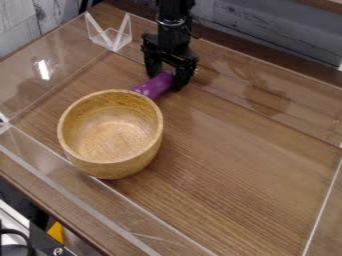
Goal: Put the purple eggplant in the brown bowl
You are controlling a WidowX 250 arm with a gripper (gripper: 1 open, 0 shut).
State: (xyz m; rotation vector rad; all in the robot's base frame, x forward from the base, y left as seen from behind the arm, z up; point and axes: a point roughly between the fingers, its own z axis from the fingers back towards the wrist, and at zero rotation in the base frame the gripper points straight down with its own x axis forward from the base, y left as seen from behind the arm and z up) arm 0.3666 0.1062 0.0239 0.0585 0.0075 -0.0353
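Observation:
The purple eggplant point(155, 87) lies on the wooden table just behind the brown bowl point(111, 132), its near end by the bowl's far rim. My gripper point(170, 73) points straight down over the eggplant's far end, open, with a black finger on either side of it. The far tip of the eggplant is hidden behind the fingers. The bowl is upright and empty.
Clear plastic walls point(80, 214) enclose the wooden tabletop point(241, 150). A clear plastic bracket point(107, 32) stands at the back left, close to the arm.

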